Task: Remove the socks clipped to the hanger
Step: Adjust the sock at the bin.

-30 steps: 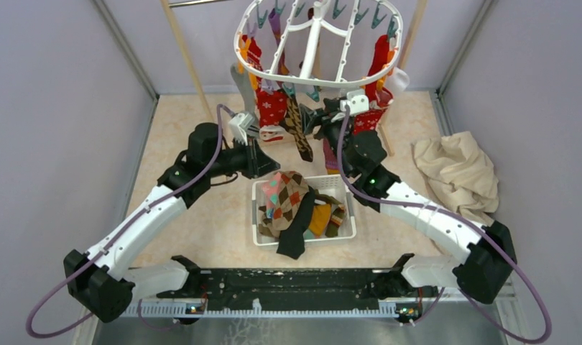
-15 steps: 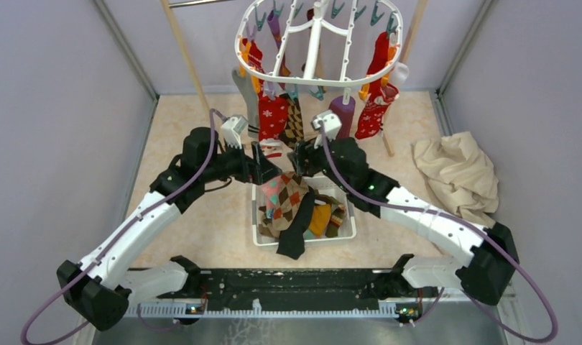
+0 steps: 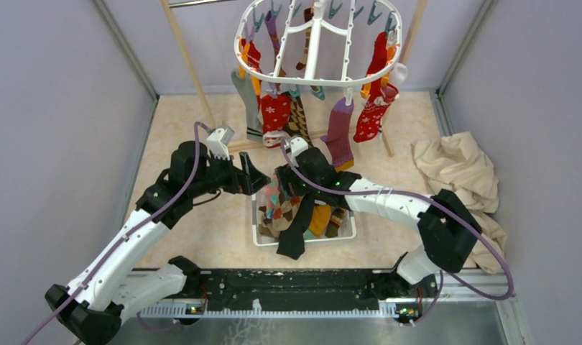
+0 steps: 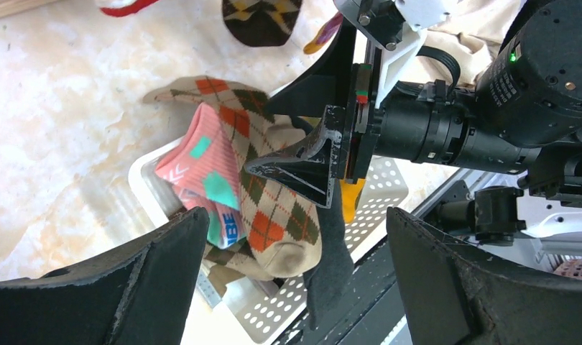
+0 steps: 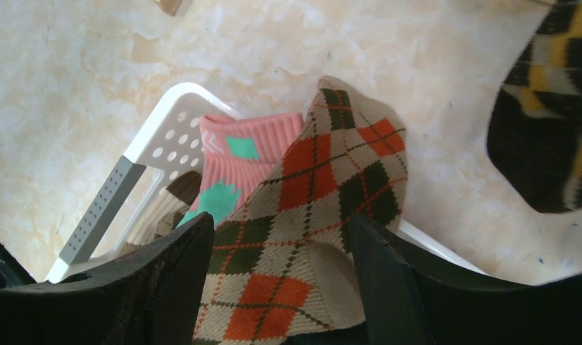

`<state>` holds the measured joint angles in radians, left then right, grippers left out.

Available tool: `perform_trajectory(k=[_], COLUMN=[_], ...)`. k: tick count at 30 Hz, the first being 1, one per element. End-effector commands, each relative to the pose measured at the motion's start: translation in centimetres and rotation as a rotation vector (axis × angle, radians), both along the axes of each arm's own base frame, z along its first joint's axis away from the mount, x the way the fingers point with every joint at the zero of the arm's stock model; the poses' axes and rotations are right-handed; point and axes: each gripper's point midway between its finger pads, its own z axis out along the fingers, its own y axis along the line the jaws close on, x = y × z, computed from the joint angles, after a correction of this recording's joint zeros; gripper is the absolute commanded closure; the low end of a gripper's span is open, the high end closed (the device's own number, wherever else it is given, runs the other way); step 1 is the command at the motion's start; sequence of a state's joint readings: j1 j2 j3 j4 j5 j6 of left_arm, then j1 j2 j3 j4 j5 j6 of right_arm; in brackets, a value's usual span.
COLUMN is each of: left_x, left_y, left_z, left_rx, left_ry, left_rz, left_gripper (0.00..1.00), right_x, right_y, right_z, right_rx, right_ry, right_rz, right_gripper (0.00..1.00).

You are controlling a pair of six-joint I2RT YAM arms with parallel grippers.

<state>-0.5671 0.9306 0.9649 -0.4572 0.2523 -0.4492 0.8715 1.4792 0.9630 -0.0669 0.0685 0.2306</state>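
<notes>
Socks (image 3: 297,118) are clipped to the hanger (image 3: 315,43) — hung with long axes upright, above and beyond the basket (image 5: 174,100). Over it the left fingers (image 4: 151,273) and right fingers (image 5: 166,266) are held apart, empty; the red sock (image 3: 276,113) is judged nearer the left, the purple sock (image 3: 338,133) nearer the right.

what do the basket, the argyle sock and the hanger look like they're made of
Basket: likely rigid plastic, smooth matte white; its rim is punched with neat round holes.
Argyle sock: soft knitted fabric, matte; fine knit texture shows and it lies in loose folds.
Hanger: probably moulded plastic, white and slightly glossy, with thin curved bars.
</notes>
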Motion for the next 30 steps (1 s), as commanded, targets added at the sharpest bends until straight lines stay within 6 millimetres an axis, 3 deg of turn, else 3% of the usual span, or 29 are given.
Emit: perform_trajectory(k=[1, 6, 9, 14, 17, 21, 30], left_x=[-0.9, -1.3, -1.3, -1.1, -1.1, -1.0, -0.8], left_y=[1.3, 1.5, 1.6, 1.4, 1.3, 1.3, 1.2], left_z=[-1.7, -2.4, -2.6, -2.7, -2.8, -2.8, -2.8], left_rx=[0.026, 0.031, 0.034, 0.035, 0.034, 0.036, 0.035], left_ry=[0.040, 0.057, 0.060, 0.065, 0.067, 0.066, 0.061], left_rz=[0.049, 0.052, 0.052, 0.048, 0.046, 0.047, 0.048], left_gripper=[0.01, 0.01, 0.01, 0.01, 0.01, 0.01, 0.01], right_x=[-0.5, -1.5, -1.4, -0.8, -0.8, -1.1, -2.9], right_y=[2.8, 3.1, 2.6, 2.1, 2.3, 2.3, 0.9], right_z=[0.2, -2.1, -3.2, -3.8, -3.7, -1.8, 6.2], right_rx=[0.033, -0.012, -0.046, -0.083, -0.093, -0.044, 0.078], right_ry=[-0.001, 0.031, 0.040, 0.032, 0.032, 0.000, -0.118], right_rz=[0.079, 0.104, 0.081, 0.048, 0.061, 0.077, 0.132], right_gripper=[0.30, 0.30, 0.36, 0.68, 0.82, 0.95, 0.96])
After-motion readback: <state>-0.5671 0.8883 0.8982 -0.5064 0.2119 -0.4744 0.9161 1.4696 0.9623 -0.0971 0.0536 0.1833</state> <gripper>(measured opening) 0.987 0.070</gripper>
